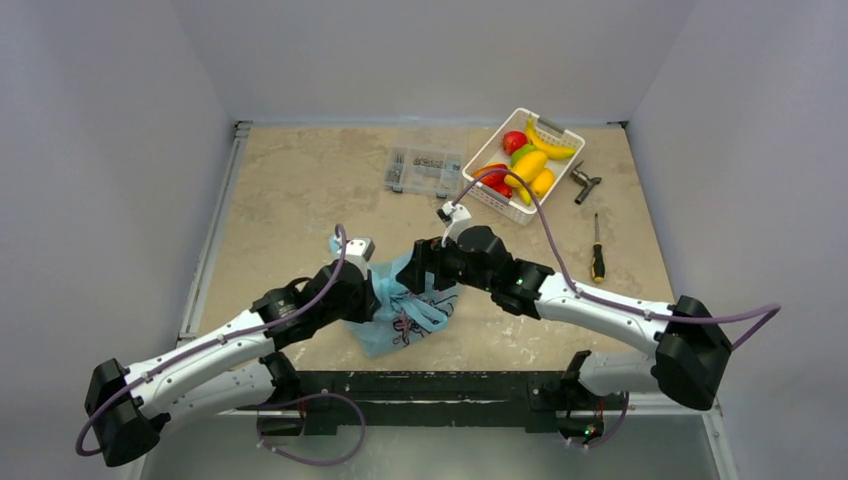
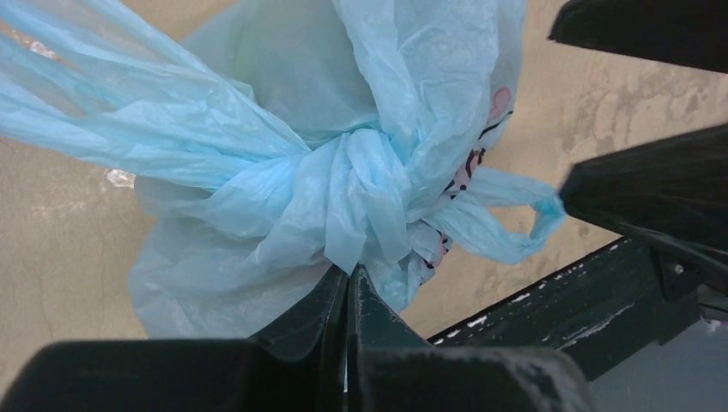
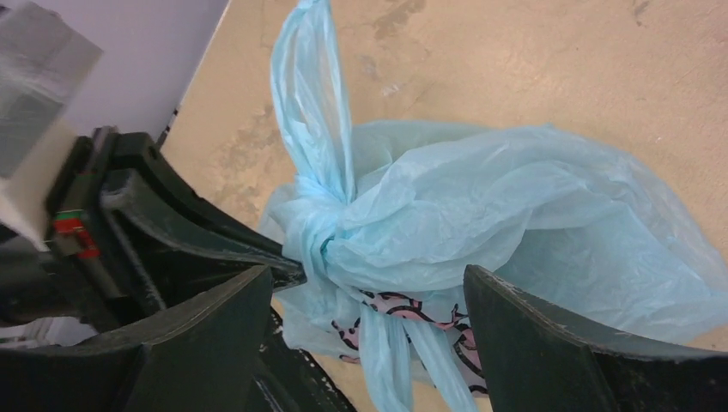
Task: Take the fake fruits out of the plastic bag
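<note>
The plastic bag point(image 1: 405, 312) lies crumpled near the table's front edge, light blue with a pink-and-black print, its handles tied in a knot point(image 2: 365, 193). The fake fruits are in the white basket; nothing shows through the film. My left gripper point(image 2: 350, 273) is shut, its tips pinching the film just under the knot; from above it point(image 1: 383, 292) sits at the bag's left. My right gripper point(image 3: 369, 276) is open, one finger on each side of the bag's point(image 3: 515, 197) bunched top and hanging handle loops; seen from above, it point(image 1: 418, 276) is at the bag's upper right.
A white basket point(image 1: 560, 132) with yellow and red fruits stands at the back right. A clear parts box point(image 1: 425, 170) lies left of it. A metal tool point(image 1: 583, 183) and a screwdriver point(image 1: 597, 255) lie on the right. The black front rail point(image 1: 430, 385) runs just below the bag.
</note>
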You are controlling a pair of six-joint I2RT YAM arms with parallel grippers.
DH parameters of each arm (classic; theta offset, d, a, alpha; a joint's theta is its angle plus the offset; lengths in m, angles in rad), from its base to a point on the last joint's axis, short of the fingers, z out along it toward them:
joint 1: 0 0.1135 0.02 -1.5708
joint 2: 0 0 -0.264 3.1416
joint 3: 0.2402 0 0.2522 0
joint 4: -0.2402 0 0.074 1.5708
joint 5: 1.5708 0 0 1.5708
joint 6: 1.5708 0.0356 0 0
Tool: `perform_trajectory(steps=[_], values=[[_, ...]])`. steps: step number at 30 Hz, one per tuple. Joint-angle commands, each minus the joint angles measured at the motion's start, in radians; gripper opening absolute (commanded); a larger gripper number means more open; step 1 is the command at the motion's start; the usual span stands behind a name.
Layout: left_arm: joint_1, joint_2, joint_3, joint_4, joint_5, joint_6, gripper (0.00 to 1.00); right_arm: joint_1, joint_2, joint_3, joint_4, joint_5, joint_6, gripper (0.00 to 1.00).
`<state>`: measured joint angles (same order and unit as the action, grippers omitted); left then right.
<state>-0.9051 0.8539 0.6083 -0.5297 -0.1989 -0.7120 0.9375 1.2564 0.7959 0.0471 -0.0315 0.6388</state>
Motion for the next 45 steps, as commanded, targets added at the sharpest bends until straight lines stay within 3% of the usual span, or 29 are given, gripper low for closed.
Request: perform_trajectory(steps=[1, 7, 12, 14, 17, 20, 24, 28, 31, 34, 37, 41, 45], values=[[0.003, -0.056, -0.025, 0.094, 0.058, 0.025, 0.0, 0.021, 0.049, 0.03, 0.006, 0.05, -0.027, 0.8], [0.002, -0.093, -0.054, 0.12, 0.073, 0.019, 0.0, 0.084, 0.152, 0.068, 0.016, 0.106, -0.028, 0.72], [0.001, -0.098, -0.046, 0.079, 0.039, -0.007, 0.0, 0.09, 0.178, 0.066, 0.053, 0.107, 0.024, 0.58], [0.002, -0.127, -0.057, 0.069, 0.016, -0.028, 0.0, 0.052, 0.149, 0.023, 0.128, 0.048, 0.084, 0.41], [0.002, -0.205, -0.104, 0.066, -0.049, -0.068, 0.0, -0.054, 0.076, -0.13, 0.401, -0.146, 0.218, 0.0], [0.002, -0.273, -0.137, 0.031, -0.088, -0.106, 0.0, -0.169, 0.032, -0.288, 0.643, -0.311, 0.387, 0.0], [0.001, -0.345, -0.157, -0.044, -0.122, -0.121, 0.0, -0.209, -0.051, -0.382, 0.749, -0.325, 0.475, 0.0], [0.002, -0.456, -0.165, -0.066, -0.091, -0.113, 0.0, -0.222, -0.087, -0.418, 0.786, -0.335, 0.503, 0.0], [0.001, -0.517, -0.139, -0.04, 0.004, -0.059, 0.01, -0.224, -0.093, -0.37, 0.662, -0.346, 0.413, 0.0], [0.002, -0.501, -0.057, -0.051, 0.038, -0.007, 0.4, -0.217, -0.109, -0.35, 0.571, -0.34, 0.315, 0.0], [0.002, -0.411, 0.078, -0.089, 0.044, 0.077, 0.59, -0.216, -0.121, -0.321, 0.471, -0.34, 0.246, 0.0], [0.002, -0.18, 0.285, -0.169, 0.029, 0.208, 0.65, -0.214, -0.146, -0.302, 0.408, -0.357, 0.19, 0.0], [0.003, 0.063, 0.448, -0.275, -0.075, 0.195, 0.64, -0.213, -0.153, -0.29, 0.364, -0.359, 0.151, 0.0]])
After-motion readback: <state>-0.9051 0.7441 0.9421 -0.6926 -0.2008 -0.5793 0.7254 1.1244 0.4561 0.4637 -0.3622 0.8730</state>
